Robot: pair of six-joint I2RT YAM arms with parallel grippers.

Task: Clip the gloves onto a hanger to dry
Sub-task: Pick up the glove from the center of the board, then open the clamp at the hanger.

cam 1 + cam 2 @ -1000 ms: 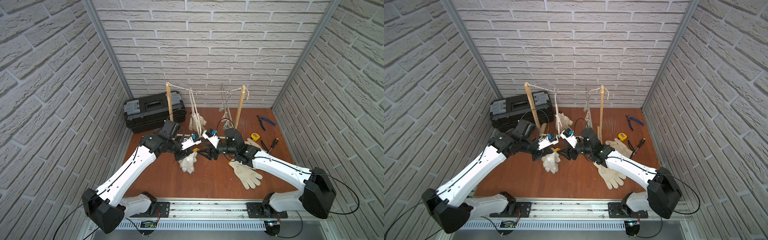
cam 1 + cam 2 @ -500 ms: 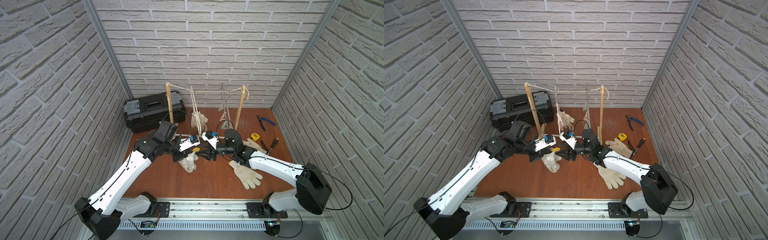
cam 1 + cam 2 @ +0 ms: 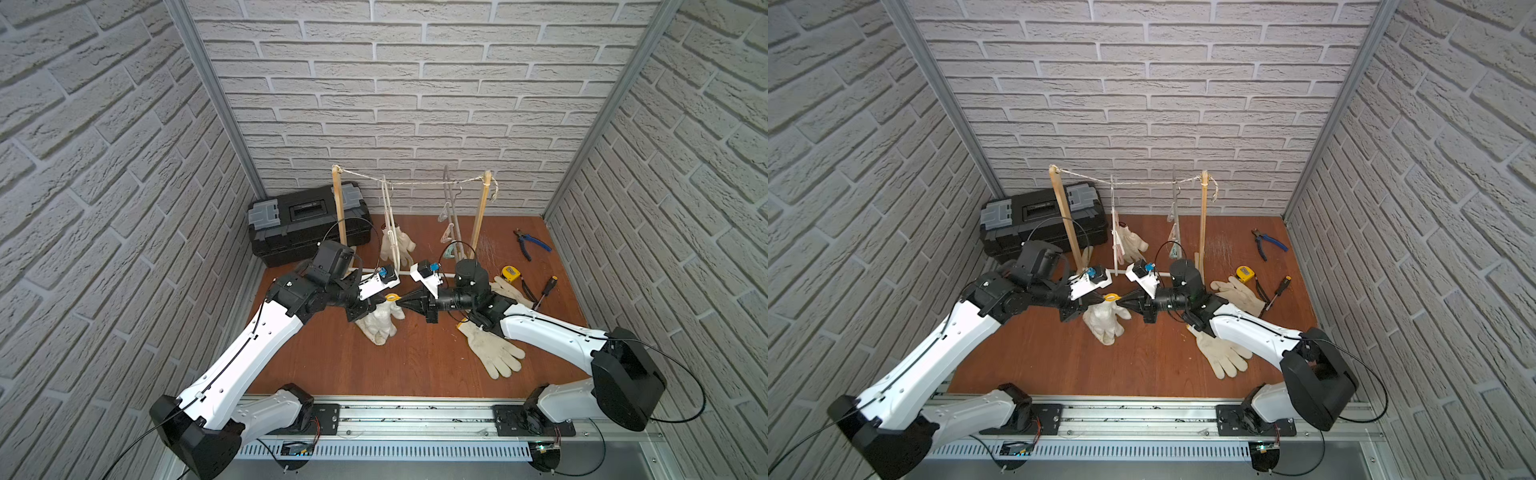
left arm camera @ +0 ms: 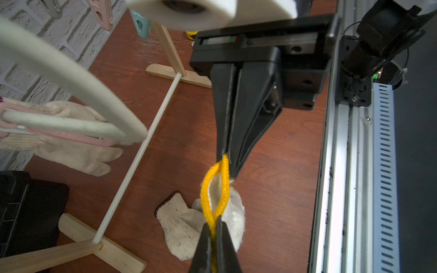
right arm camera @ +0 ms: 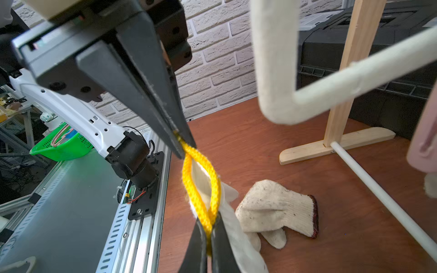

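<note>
Both pincers are clamped on the yellow cuff (image 4: 214, 191) of one glove (image 3: 384, 313). The left pincer (image 4: 214, 236) bites one end of the cuff's mouth and the right pincer (image 5: 208, 232) bites the opposite end. The glove hangs limp between them, clear of the desk (image 3: 415, 365) and just above a second glove (image 5: 276, 210) lying flat there. The step in hand, as I judge it, is carrying this cuff to a hanger clip. To do it well, the left pincer should let go now and the right pincer alone should carry the glove to the hanger. That leaves the left pincer free to work at the hanger. The white hanger (image 4: 71, 76) already bears a clipped glove (image 4: 71, 151). The grey hanger (image 3: 1175, 216) on the same rope (image 3: 415, 183) seems to have bare clips, though they are too small to be sure. The approach should steer clear of the white hanger's bar, which sits close to both wrists, and of the wooden post (image 3: 480, 212).
</note>
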